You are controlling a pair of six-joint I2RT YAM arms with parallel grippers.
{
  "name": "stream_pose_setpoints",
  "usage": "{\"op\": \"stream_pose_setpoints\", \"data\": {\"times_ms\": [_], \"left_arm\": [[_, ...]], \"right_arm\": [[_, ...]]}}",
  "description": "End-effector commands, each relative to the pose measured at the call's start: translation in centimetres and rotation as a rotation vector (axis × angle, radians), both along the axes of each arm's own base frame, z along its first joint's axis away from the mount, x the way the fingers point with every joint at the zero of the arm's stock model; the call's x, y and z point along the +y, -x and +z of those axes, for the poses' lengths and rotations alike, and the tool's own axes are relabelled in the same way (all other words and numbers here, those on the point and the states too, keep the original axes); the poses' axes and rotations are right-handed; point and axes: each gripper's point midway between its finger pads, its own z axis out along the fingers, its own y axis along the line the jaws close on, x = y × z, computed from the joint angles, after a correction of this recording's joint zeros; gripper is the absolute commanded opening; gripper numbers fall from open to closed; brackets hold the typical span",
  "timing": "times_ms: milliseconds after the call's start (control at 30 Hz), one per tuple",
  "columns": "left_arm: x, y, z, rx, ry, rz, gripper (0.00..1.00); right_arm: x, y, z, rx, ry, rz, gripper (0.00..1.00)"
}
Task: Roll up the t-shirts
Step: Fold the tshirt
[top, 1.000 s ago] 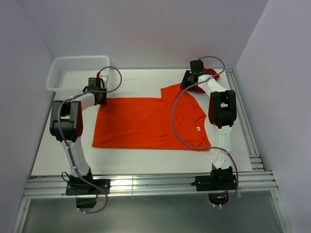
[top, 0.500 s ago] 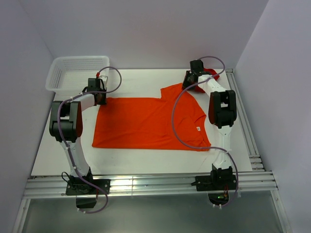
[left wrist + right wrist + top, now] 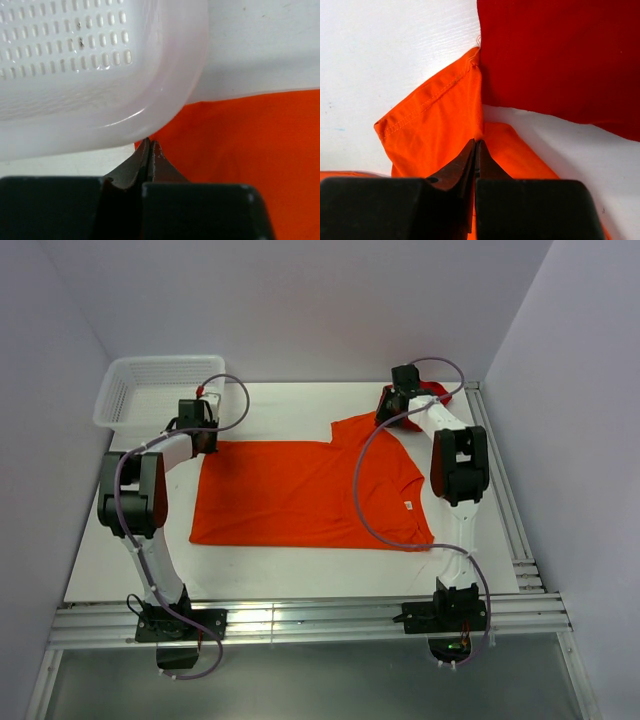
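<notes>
a flat white table [image 3: 280,400] fills a booth of plain pale lilac walls [image 3: 300,300], with a ribbed aluminium rail [image 3: 320,620] along the near edge. at the far left corner sits a white plastic basket [image 3: 150,390], its walls perforated with small slots and its rim rounded and glossy.

the orange t-shirt [image 3: 290,490] lies spread flat mid-table, soft matte cloth with a stitched sleeve hem and a small white neck label [image 3: 408,505]. the darker red t-shirt [image 3: 437,390] is bunched at the far right corner, touching the orange sleeve.

the left gripper [image 3: 150,145] has its 2 dark tapered fingers pressed together at the shirt's far left corner, just below the basket rim; i cannot tell if cloth is caught. the right gripper [image 3: 476,145] is pinched tight on a fold of the orange sleeve.
</notes>
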Motion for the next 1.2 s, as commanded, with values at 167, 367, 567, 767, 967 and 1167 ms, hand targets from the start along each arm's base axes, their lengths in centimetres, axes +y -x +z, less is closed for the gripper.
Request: {"op": "stream_pose_setpoints", "data": {"times_ms": [167, 367, 567, 767, 967, 1167], "left_arm": [[-0.3, -0.7, 5.2, -0.145, 0.010, -0.034, 0.00], [-0.5, 0.2, 5.5, -0.150, 0.002, -0.073, 0.00], [-0.9, 1.1, 5.8, -0.150, 0.006, -0.130, 0.00], [-1.2, 2.1, 5.9, -0.150, 0.046, -0.183, 0.00], [-1.6, 3.5, 5.0, -0.124, 0.072, -0.233, 0.00], [-1.5, 5.3, 4.3, -0.113, 0.077, -0.259, 0.00]], "right_arm": [[0.3, 0.4, 7.8, -0.168, 0.006, 0.001, 0.00], [0.0, 2.6, 8.5, -0.177, 0.003, -0.020, 0.00], [-0.4, 5.7, 8.9, -0.181, 0.005, -0.047, 0.00], [-0.6, 9.0, 8.9, -0.169, 0.016, -0.071, 0.00], [-1.0, 12.3, 7.4, -0.132, 0.052, -0.105, 0.00], [-1.9, 14.4, 6.5, -0.118, 0.062, -0.150, 0.00]]}}
